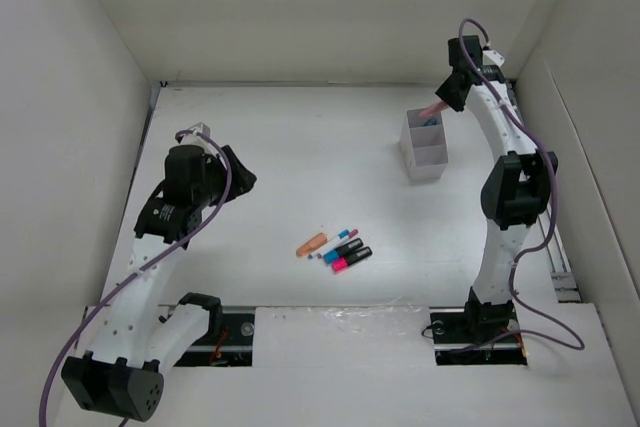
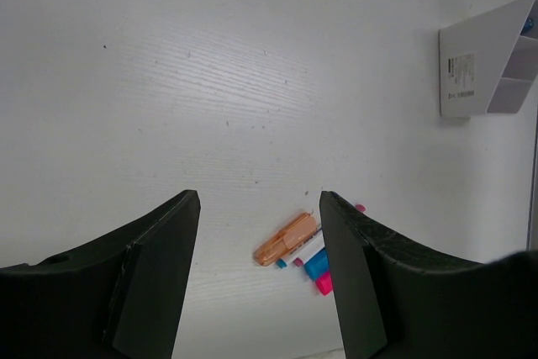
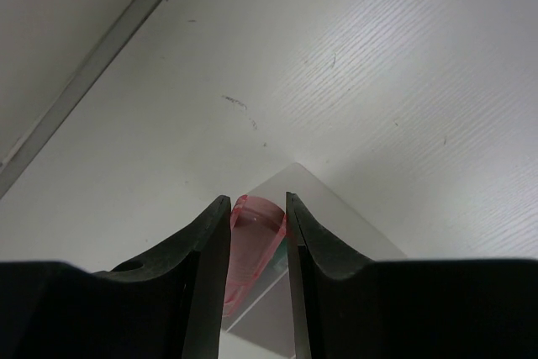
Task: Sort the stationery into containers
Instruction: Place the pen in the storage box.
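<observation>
The white three-compartment box (image 1: 428,150) stands at the far right; a blue piece (image 1: 430,122) lies in its far compartment. My right gripper (image 1: 447,99) is shut on a pink stubby piece (image 3: 252,245) and holds it just above the box's far compartment (image 3: 336,216). On the table's middle lie an orange stubby piece (image 1: 312,244), a thin blue-pink pen (image 1: 340,240), a black marker with a blue end (image 1: 345,247) and a black marker with a pink end (image 1: 351,260). My left gripper (image 1: 243,179) is open and empty, up to their left; the orange piece (image 2: 287,239) shows between its fingers.
White walls enclose the table on the left, back and right. The arm bases sit on a rail at the near edge (image 1: 330,327).
</observation>
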`<state>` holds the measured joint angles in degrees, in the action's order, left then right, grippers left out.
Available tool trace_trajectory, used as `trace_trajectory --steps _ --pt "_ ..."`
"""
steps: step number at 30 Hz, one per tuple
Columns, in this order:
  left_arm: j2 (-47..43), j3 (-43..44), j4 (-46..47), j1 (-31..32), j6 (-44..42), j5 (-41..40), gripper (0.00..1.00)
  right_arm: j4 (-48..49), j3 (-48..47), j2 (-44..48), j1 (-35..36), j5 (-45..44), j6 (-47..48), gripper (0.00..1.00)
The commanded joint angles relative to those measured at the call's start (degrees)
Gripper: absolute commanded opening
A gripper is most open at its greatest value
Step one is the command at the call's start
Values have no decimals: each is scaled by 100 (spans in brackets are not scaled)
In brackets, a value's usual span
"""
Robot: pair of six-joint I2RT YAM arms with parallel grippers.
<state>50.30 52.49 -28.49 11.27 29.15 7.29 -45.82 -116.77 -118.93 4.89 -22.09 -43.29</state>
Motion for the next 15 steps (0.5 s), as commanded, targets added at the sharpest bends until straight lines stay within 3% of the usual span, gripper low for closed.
trace_trajectory --steps 1,11,15 --pt "32 174 195 33 -93 45 56 179 -66 99 21 -68 22 19" --pt "85 174 300 33 -93 97 56 284 225 99 259 -68 -259 25" --pt "85 121 300 33 -93 97 56 284 278 151 311 -68 -312 36"
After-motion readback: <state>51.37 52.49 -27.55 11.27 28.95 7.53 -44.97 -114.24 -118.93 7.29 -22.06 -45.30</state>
